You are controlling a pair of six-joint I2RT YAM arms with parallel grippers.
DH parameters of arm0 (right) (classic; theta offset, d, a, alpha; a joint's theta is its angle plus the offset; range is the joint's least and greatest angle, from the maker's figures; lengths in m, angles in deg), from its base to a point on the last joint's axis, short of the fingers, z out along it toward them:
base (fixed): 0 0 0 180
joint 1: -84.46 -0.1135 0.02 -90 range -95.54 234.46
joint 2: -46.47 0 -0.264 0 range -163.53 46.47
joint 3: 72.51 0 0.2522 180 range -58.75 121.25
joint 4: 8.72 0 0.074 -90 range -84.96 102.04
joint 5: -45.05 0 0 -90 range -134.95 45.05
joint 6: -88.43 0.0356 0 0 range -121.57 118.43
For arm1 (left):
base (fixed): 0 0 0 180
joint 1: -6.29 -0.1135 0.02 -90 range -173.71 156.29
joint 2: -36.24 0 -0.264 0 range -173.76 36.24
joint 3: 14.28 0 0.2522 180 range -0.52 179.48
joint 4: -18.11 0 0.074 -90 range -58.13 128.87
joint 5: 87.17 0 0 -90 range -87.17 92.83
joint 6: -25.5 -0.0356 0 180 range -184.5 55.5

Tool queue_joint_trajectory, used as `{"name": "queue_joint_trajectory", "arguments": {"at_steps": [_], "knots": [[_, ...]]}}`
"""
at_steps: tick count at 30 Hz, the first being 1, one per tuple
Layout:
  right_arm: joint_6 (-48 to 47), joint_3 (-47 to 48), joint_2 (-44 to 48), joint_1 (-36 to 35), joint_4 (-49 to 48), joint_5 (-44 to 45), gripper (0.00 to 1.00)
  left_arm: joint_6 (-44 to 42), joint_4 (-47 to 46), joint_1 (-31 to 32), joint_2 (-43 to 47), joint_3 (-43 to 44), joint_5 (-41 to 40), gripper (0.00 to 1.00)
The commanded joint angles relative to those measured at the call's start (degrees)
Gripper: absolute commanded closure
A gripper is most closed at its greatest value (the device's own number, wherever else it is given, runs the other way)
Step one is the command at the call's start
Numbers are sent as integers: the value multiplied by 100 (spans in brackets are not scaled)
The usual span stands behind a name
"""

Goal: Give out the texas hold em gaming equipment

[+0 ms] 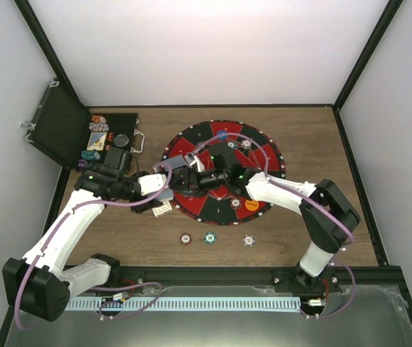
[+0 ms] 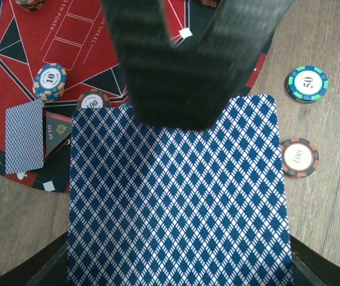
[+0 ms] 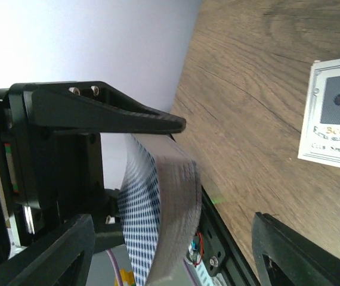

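One card deck [image 2: 176, 202], pinched in left hand [image 1: 179, 173], right hand [image 3: 174, 221] open around it

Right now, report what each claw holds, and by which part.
Left claw pinches the card deck across its width near one short end. Right claw is open, holding nothing.

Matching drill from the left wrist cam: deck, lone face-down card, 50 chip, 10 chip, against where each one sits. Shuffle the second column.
Things
1. deck of cards
2. lone face-down card
3. chip marked 50
4. chip marked 10

Places
A. on the red felt of the mat
B. clamped in the left claw
C. on the bare wooden table
D. lying flat near the mat's rim

Pairs: 1-B, 2-D, 3-C, 4-A
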Motion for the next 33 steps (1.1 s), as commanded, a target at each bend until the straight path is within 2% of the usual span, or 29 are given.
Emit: {"name": "queue_joint_trajectory", "arguments": {"at_steps": [1,10,17,33], "knots": [[176,422,-370,-150,-418,-199,27,-12,-57,-13,17,172,192,96],[248,1074,-1019,-358,-484,-365,29,-23,-30,-14,35,180,225,96],[250,1128,-1252,-350,-483,-415,33,-32,-1,-18,85,213,241,96],[90,254,-847,55,-543,-559,43,-27,-16,-14,123,253,236,96]]}}
